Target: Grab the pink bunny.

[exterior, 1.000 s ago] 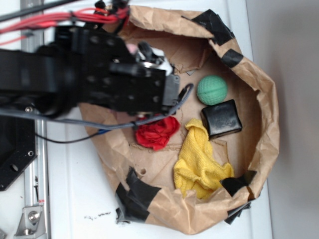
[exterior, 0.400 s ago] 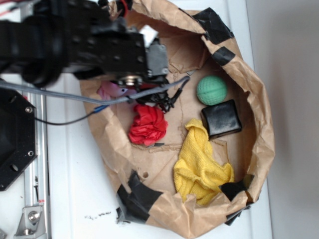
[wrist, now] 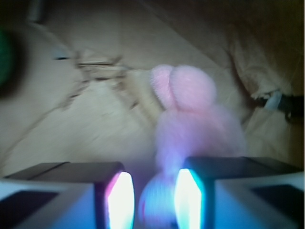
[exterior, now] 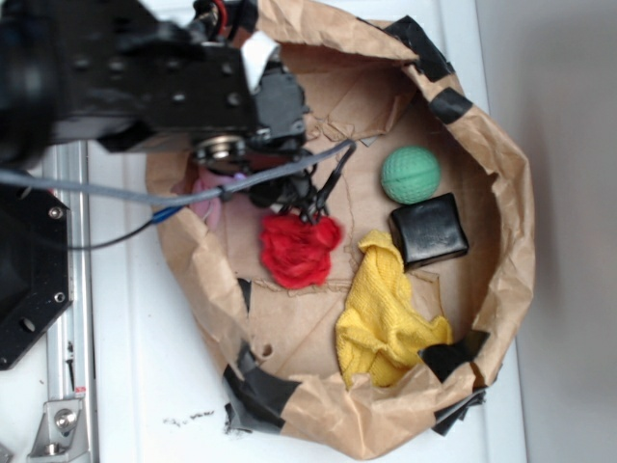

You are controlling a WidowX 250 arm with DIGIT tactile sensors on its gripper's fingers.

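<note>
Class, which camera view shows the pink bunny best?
The wrist view: the bunny fills the middle, feet up, its lower end between the open jaws. The exterior view shows only a pink sliver under the arm.

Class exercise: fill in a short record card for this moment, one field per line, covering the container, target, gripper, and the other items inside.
container: brown paper bag, rim patched with black tape
target: pink bunny, near the bag's wall, mostly hidden under the arm in the exterior view
gripper: gripper with the bunny's lower end between its lit pads; whether they press it cannot be told
other items: red cloth, yellow cloth, green ball, black block
</note>
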